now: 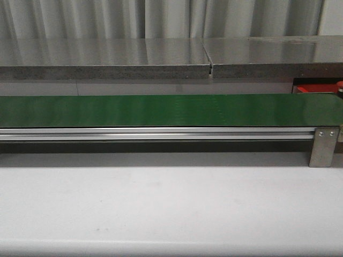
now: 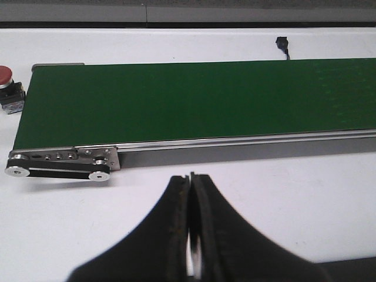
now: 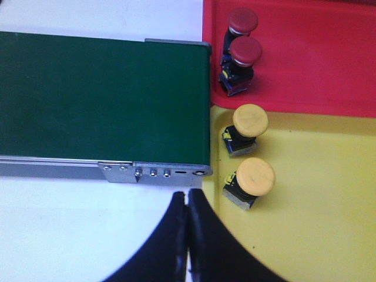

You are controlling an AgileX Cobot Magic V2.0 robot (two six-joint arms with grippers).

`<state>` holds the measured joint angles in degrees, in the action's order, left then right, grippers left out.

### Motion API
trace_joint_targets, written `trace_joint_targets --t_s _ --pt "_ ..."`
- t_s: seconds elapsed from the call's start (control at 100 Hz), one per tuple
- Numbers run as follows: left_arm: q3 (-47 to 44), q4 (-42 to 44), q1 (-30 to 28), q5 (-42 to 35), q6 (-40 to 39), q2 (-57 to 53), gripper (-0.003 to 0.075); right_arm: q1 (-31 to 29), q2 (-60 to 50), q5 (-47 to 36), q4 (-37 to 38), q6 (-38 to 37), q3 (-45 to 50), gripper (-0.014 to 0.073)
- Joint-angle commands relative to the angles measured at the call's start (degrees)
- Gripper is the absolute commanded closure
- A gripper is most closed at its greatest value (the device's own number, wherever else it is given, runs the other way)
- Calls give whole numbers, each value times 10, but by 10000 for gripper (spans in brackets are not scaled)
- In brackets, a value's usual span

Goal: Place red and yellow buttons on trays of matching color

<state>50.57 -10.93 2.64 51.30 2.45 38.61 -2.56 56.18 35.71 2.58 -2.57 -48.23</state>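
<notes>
Both grippers, left (image 2: 190, 235) and right (image 3: 188, 235), hang over the white table (image 1: 161, 203) with jaws pressed together, holding nothing. Beyond them the green belt (image 1: 161, 110) carries nothing. At its end, two yellow buttons (image 3: 249, 120) sit in the yellow tray (image 3: 317, 194); farther on, two red buttons (image 3: 245, 50) in the red tray (image 3: 317, 53). Sorting is not complete; a further red button (image 2: 4, 75) sits off the belt's other end.

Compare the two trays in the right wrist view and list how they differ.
The red tray is bright red; the yellow tray is yellow. The red tray holds two red-capped buttons; the yellow tray holds two yellow-capped buttons. The red buttons stand touching, one right behind the other; the yellow buttons sit apart. Both trays are flat, meet along one edge, lie at the green belt end, and keep their buttons near the belt-side rim.
</notes>
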Motion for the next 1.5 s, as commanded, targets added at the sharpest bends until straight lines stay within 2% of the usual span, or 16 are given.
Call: trace_joint_targets --t_s 0.0,0.24,0.45,0.94,1.05,1.16,1.49 --pt "14 -7 5 -42 -2 1 741 0 -40 -34 8 4 -4 662" --pt "14 -7 5 -42 -2 1 741 0 -96 -32 8 4 8 662" --pt "14 -7 5 -42 -2 1 741 1 -95 -4 12 4 8 662" --pt "14 -7 5 -53 -2 3 741 1 -95 -3 12 4 8 662" --pt "14 18 3 -59 -10 5 741 1 -95 -3 12 4 8 662" --pt "16 45 -11 -64 -33 25 741 1 -95 -3 12 4 8 662" --pt "53 21 -102 -111 -33 134 741 1 -95 -3 12 4 8 662"
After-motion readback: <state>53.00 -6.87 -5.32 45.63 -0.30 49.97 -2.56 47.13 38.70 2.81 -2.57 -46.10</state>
